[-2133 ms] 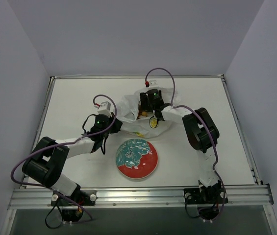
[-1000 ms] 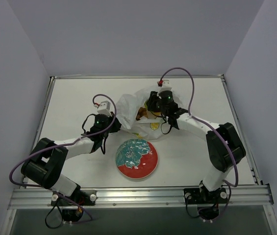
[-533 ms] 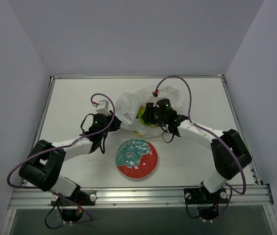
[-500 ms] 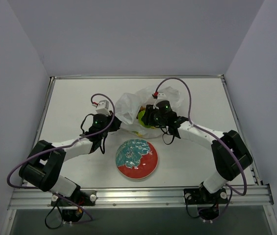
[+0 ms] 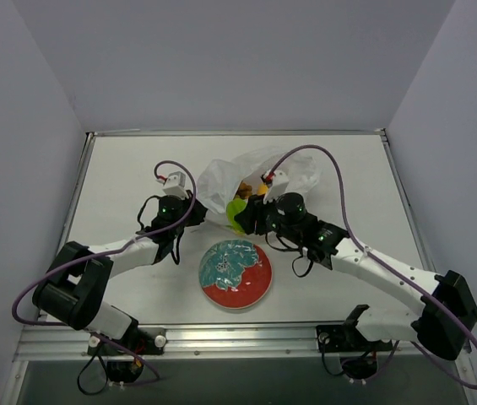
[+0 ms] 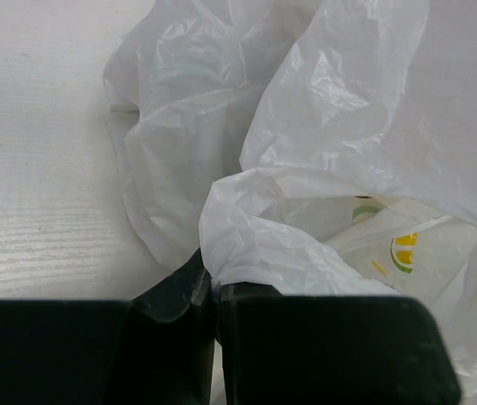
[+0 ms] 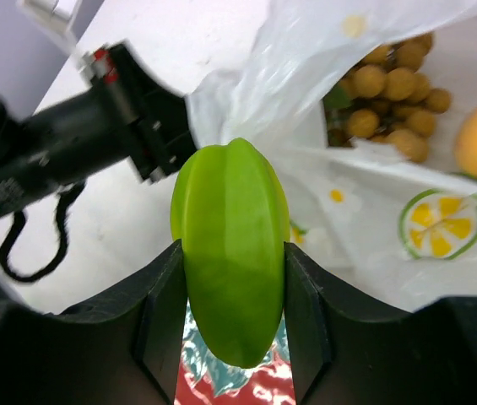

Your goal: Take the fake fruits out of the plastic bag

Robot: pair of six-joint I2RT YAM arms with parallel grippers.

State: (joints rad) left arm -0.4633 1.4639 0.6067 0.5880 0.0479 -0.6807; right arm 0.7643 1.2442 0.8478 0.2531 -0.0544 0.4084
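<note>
Two roles: left jaws, clenched on the plastic bag [image 6: 322, 126], anchor it so right jaws grasping the green fruit [image 7: 231, 245] pull cleanly.

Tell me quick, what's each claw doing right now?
Left gripper: shut on the thin crinkly white plastic bag.
Right gripper: shut on the small green oblong fruit.

No lettering, brand, number or sign is showing legibly in any view. The plastic bag [image 6: 348, 110] is carrying only small lemon-slice prints (pictures, not letters), and the plate [image 5: 260, 289] is showing a red-and-teal pattern without words.
</note>
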